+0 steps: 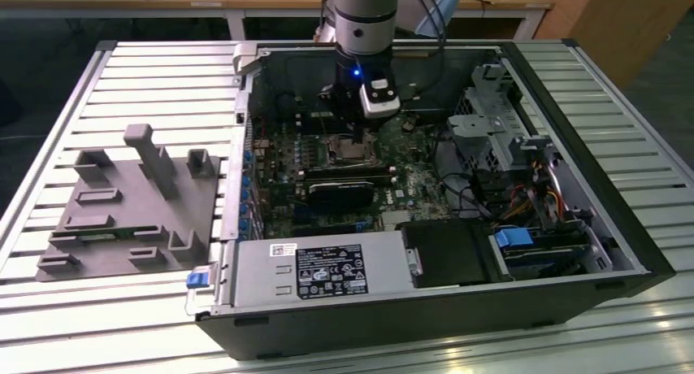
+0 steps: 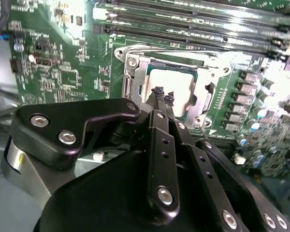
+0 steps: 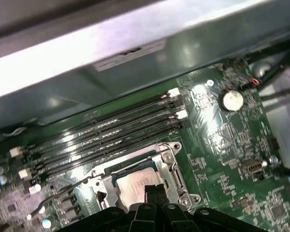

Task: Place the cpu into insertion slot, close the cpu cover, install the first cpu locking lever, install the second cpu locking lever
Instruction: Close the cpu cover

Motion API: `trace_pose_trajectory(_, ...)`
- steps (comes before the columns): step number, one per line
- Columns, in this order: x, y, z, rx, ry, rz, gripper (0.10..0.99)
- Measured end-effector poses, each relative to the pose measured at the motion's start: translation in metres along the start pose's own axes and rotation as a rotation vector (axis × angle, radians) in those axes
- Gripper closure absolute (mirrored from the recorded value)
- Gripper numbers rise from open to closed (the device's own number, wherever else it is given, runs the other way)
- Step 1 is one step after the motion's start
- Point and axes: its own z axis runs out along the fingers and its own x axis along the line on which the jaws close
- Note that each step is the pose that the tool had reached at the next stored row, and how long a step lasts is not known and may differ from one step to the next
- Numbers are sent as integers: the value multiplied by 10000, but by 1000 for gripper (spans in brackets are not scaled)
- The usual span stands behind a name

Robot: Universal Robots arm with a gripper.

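- Gripper (image 2: pixel 162 95): fingers pressed together with nothing between them, tips over the cpu (image 2: pixel 181 87); contact unclear.
- Cpu lies flat in the insertion slot (image 1: pixel 338 153), with the cpu cover (image 2: pixel 133 72) framing it.

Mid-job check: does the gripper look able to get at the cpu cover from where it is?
Likely yes. The gripper, fingers shut, hangs close above the cpu cover, which lies flat around the seated cpu. Nothing stands between them in both wrist views; the memory slots lie off to the side.
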Motion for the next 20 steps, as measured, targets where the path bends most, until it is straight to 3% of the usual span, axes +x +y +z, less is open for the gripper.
trace_pose_trajectory(10, 2, -3, 7, -75, 2, -1719, 984)
trace_pose_trajectory(20, 9, -69, 8, -77, 2, -1772, 984)
